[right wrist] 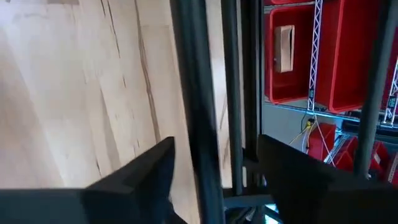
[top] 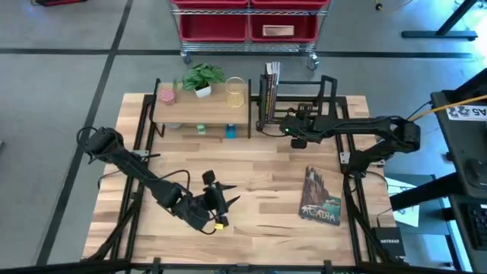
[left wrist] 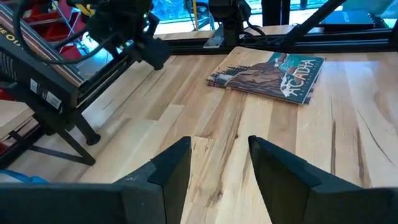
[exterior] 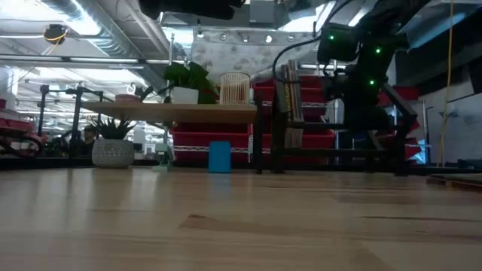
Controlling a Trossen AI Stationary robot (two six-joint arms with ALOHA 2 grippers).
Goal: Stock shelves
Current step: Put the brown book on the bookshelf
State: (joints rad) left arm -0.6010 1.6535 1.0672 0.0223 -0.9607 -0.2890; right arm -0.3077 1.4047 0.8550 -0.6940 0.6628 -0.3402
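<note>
Shelves sit along the far edge of the wooden table point(top: 251, 183): the wood-topped shelf point(top: 202, 106) and, beside it, the black book rack point(top: 300, 103). Behind them, a cart with red bins point(top: 247, 23). Right gripper point(right wrist: 214, 177), fingers wide, straddles a rack bar. Left gripper point(left wrist: 217, 165) hovers open, empty, over bare boards. A book point(top: 321, 196) lies flat near the right side; its title reads "Acadia".

left claw point(left wrist: 217, 165) open, right claw point(right wrist: 214, 168) open
</note>
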